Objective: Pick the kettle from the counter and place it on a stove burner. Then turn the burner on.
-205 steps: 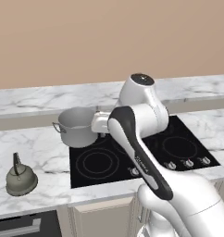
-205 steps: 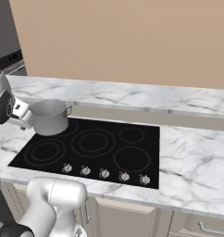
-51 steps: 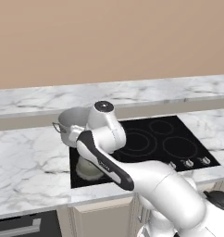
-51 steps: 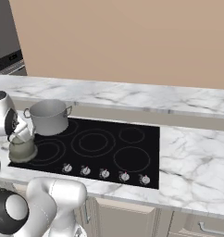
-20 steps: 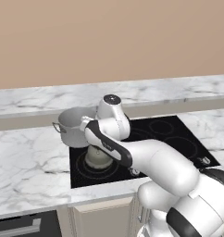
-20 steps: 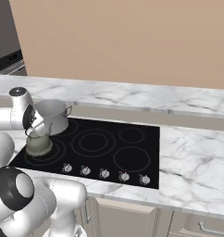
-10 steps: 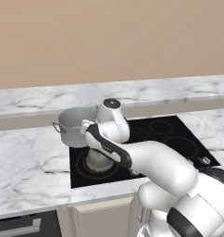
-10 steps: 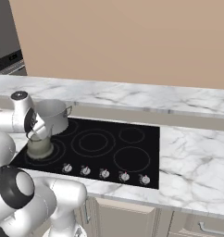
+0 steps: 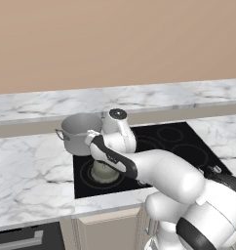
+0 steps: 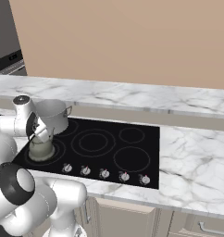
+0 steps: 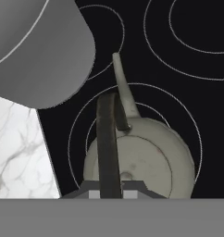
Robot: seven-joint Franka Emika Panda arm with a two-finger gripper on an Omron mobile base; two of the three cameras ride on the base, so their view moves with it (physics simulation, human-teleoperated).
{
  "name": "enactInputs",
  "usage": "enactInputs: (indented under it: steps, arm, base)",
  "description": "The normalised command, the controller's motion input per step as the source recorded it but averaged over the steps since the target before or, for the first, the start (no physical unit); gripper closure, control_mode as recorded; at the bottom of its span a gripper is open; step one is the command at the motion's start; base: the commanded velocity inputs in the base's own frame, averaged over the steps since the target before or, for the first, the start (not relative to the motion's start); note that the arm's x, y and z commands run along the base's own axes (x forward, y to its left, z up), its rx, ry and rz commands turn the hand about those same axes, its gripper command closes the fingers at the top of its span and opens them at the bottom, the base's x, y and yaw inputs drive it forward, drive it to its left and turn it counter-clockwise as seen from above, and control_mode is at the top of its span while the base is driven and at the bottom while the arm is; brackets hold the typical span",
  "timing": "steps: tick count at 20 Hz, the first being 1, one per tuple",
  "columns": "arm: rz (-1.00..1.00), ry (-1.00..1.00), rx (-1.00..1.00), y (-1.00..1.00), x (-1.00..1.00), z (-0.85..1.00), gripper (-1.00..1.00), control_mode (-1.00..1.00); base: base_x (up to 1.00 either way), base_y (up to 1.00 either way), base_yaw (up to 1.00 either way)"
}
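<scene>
The tool (image 10: 40,134) grips the kettle (image 10: 40,148) by its handle, over the burner (image 11: 134,139) at the pot's (image 10: 53,115) six o'clock; next, let go.

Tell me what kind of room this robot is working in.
A rendered home kitchen, most likely: a black glass cooktop with ringed burners and front knobs, a marble-veined counter over cabinets, and a steel pot beside a kettle.

Kitchen: cooktop (image 10: 132,148), marble counter (image 10: 192,162)
</scene>
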Motion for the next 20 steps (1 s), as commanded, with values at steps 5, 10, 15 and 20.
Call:
enactInputs:
  steps: [5,10,15,20]
  arm:
    - [0.0,-0.01,0.0,0.0,0.08,-0.11,1.0,-1.0]
    - [0.0,-0.03,0.0,0.0,0.01,-0.15,1.0,-1.0]
    - [0.0,-0.04,0.0,0.0,0.02,-0.13,1.0,-1.0]
    - [0.0,-0.05,0.0,0.0,0.05,-0.09,1.0,-1.0]
  base:
    - [0.0,0.0,0.0]
    - [0.0,0.0,0.0]
    - [0.0,0.0,0.0]
    - [0.0,0.0,0.0]
